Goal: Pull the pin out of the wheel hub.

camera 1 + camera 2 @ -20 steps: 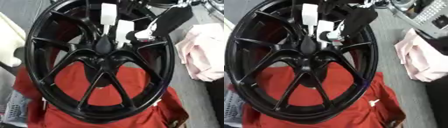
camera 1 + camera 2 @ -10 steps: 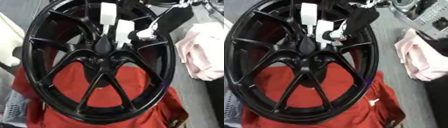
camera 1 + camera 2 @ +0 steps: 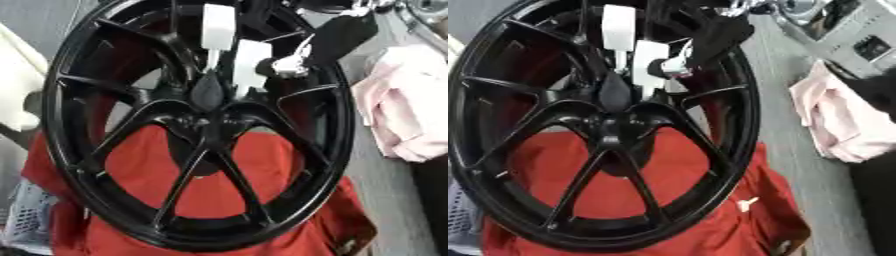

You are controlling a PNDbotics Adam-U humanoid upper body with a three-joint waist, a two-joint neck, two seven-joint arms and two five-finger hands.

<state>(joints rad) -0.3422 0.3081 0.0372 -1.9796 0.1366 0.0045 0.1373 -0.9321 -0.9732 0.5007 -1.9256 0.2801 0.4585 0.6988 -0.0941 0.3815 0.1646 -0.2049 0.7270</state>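
Reaching over the wheel, right hand (image 3: pixel 254 65) is at the white block beside its centre.

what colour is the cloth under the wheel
Red cloth, seen between the spokes of the black wheel; the left eye view shows it best.

Glossy black spoked metal wheel hub (image 3: pixel 206 125), plain red cloth (image 3: pixel 210 185) beneath, pale pink crumpled fabric (image 3: pixel 407 110) right, white blocks (image 3: pixel 219 27) among the upper spokes.

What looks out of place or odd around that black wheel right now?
The black wheel leans tilted on a rumpled red cloth rather than lying flat. White blocks sit among its upper spokes near the hub. A crumpled pink cloth lies to its right. No damage or spill shows.
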